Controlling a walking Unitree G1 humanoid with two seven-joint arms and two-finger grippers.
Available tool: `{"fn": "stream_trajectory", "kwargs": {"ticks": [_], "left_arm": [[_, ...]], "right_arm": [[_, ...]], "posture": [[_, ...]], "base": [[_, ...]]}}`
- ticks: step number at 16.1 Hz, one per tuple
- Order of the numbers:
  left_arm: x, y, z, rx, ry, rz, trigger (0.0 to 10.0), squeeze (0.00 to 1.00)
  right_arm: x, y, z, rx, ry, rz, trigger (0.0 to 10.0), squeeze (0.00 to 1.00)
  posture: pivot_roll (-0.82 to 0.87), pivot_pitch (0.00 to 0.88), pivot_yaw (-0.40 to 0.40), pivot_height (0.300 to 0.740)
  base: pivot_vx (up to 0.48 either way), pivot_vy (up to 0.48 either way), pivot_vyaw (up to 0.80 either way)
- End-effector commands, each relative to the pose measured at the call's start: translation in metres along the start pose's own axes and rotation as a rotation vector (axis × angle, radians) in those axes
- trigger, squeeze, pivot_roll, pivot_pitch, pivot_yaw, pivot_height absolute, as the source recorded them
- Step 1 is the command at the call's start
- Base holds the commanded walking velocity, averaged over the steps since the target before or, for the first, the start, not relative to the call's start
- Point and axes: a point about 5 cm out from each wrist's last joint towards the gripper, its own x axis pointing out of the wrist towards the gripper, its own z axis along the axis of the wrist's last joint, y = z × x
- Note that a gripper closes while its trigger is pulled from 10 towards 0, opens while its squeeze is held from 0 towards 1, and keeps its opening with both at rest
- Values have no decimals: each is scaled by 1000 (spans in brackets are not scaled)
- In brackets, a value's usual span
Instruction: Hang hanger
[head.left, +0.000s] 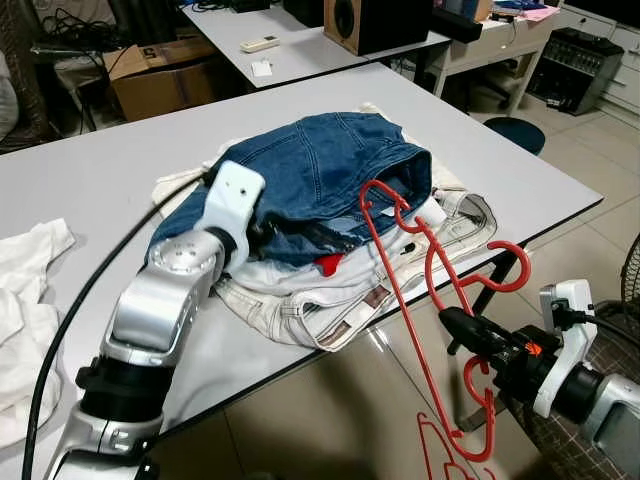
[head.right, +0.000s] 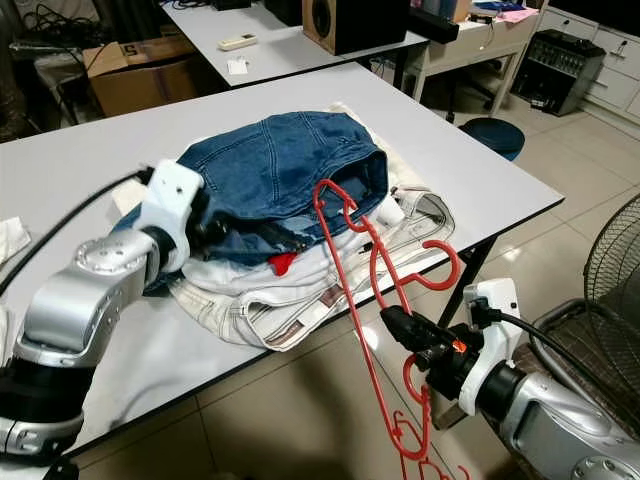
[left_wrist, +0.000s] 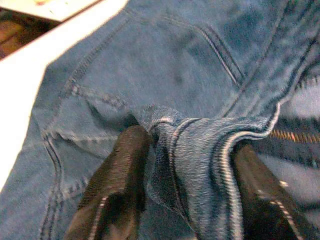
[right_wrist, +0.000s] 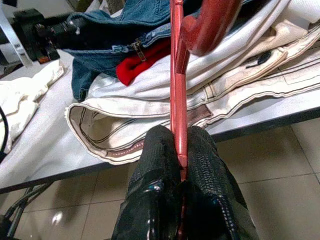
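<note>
A red plastic hanger (head.left: 398, 285) stands tilted over the table's front edge, its upper end resting against the clothes pile. My right gripper (right_wrist: 179, 135) is shut on the hanger's straight bar, off the table's front right corner. Blue jeans (head.left: 320, 170) lie on top of the pile, over cream trousers (head.left: 330, 305) and a red garment (head.left: 328, 263). My left gripper (left_wrist: 190, 140) is shut on a fold of the jeans' waistband at the pile's left side, one black finger (left_wrist: 125, 165) on each side of the denim.
The grey table (head.left: 110, 180) also holds a white cloth (head.left: 25, 290) at its left edge. More red hangers (head.left: 435, 450) lie on the floor below. A fan (head.left: 630, 285) stands at the right. Behind are a second table (head.left: 300, 50), a cardboard box (head.left: 160, 75) and a stool (head.left: 515, 132).
</note>
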Motion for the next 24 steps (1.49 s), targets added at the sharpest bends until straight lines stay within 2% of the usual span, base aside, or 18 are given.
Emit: {"fn": "stream_trajectory", "kwargs": {"ticks": [1,5,8,10,12,14,15,18,20,21,24], "left_arm": [[1,4,5,-6,-23,19,0,0],[2,2,5,-17,-38,6,0,0],[3,2,12,-29,-106,16,0,0],[2,-3,36,-71,-290,-19,0,0],[-4,-2,50,-95,-403,-23,0,0],[-8,-2,54,-91,-453,-45,0,0],[-11,-7,55,-86,-486,-93,0,0],[-15,-14,63,-86,-560,-124,0,0],[-16,-9,71,-103,-608,-62,0,0],[-13,2,74,-132,-615,22,0,0],[-4,9,75,-145,-598,79,0,0]], "right_arm": [[-1,3,2,-12,-2,4,10000,0],[-1,2,1,-13,6,-5,10000,0],[0,1,1,-5,4,-9,10000,0],[2,0,-1,-7,19,-18,10000,0],[3,0,1,3,7,-18,10000,0],[4,0,2,9,2,-9,10000,0],[6,0,3,19,-5,2,10000,0],[18,-4,3,61,-3,44,10000,0],[23,-6,3,73,6,40,10000,0],[22,-3,3,86,-3,56,10000,0],[19,1,-1,85,-1,72,10000,0]], "posture": [[-35,29,52,740],[-33,35,51,740],[-33,37,50,740],[-34,38,51,740],[-31,42,47,740],[-28,42,45,740],[-27,43,45,740],[-18,42,41,740],[-6,43,30,740],[0,44,26,740],[-1,47,33,740]], "base": [[0,0,0],[0,0,0],[0,0,0],[0,0,0],[0,0,0],[0,0,0],[0,0,0],[0,0,0],[0,0,0],[0,0,0],[0,0,0]]}}
